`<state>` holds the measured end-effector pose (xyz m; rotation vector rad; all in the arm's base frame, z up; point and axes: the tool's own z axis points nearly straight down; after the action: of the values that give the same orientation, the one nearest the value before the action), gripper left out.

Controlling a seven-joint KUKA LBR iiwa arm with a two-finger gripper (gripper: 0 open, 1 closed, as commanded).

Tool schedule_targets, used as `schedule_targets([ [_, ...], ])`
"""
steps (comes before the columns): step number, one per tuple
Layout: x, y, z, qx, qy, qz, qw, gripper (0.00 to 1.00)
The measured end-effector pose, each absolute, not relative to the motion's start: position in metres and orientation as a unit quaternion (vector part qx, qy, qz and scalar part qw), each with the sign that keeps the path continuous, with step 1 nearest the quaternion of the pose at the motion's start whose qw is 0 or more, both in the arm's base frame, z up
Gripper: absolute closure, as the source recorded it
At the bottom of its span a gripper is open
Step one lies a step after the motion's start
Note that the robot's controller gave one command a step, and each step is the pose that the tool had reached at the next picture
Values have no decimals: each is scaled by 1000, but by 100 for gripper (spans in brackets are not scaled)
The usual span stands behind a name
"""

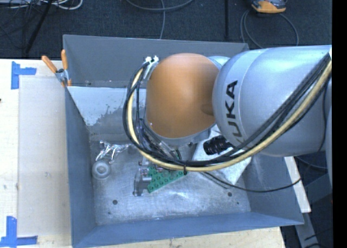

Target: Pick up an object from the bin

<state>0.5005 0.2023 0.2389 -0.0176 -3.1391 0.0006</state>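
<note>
My gripper reaches down under the orange wrist cover to the bin floor, a little left of the middle. A flat green studded plate lies tilted right beside it on its right, touching it or very close; I cannot tell whether the plate is gripped. A small grey round cap sits on the floor to the left. Just above the cap lies a shiny crumpled silver piece.
The arm and its cables cover the bin's middle and right side. A pale flat sheet shows under the arm at the right. Bare bin floor runs along the front wall and the front left corner.
</note>
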Motion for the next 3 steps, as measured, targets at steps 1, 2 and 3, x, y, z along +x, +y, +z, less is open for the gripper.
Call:
schedule_targets([
  [1, 486, 119, 146, -23, -1000, 3, 5, 0],
  [2, 524, 108, 83, -37, -999, -1, -2, 0],
  [3, 523, 109, 86, -38, -999, -2, -2, 100],
])
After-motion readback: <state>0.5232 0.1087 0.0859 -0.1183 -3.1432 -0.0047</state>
